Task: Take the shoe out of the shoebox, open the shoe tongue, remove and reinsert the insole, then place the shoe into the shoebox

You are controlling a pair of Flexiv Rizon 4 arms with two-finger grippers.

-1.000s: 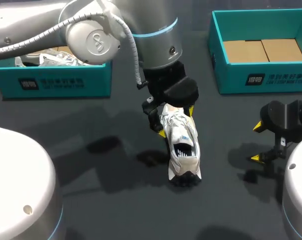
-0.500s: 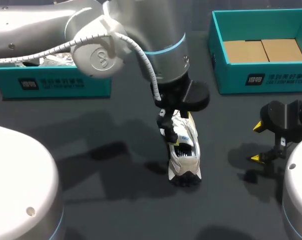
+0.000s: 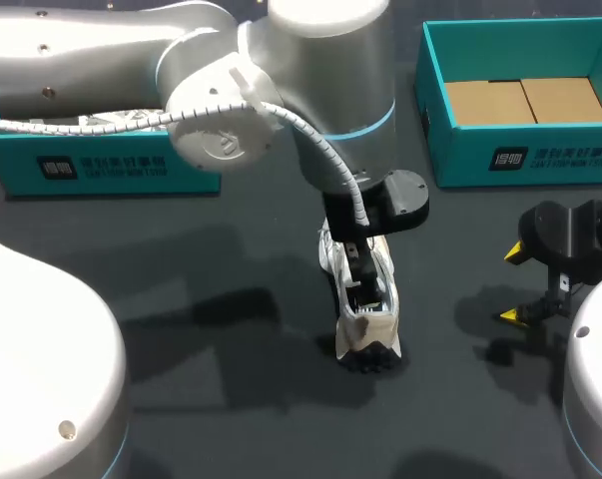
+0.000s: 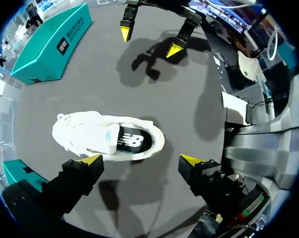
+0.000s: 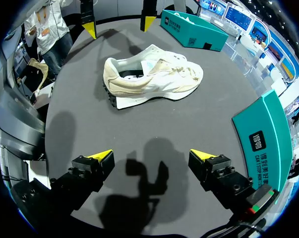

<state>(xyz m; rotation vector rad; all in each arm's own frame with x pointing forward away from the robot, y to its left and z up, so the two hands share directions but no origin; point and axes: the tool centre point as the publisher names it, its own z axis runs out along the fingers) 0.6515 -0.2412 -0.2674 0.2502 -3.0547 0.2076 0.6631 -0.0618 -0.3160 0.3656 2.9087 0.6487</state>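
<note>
A white and beige shoe (image 3: 368,321) stands on its sole mid-table, heel toward the front edge. My left gripper (image 3: 360,284) hangs straight above its opening, mostly hidden under the wrist. In the left wrist view the shoe (image 4: 107,136) lies just ahead of the left gripper (image 4: 142,159), whose fingers stand open, touching nothing. The dark insole (image 4: 132,141) shows inside the shoe. My right gripper (image 3: 512,283) sits open to the shoe's right, apart from it. From the right wrist, the shoe (image 5: 154,77) lies well ahead of the empty right gripper (image 5: 150,154).
A teal shoebox (image 3: 520,150) with a cardboard bottom stands at the back right. A second teal shoebox (image 3: 111,165) at the back left is partly hidden behind my left arm; it holds another white shoe (image 5: 189,19).
My left arm has swung right and toward the front, bringing its gripper from the shoe's toe end to over the opening. The shoe and right arm have not moved.
</note>
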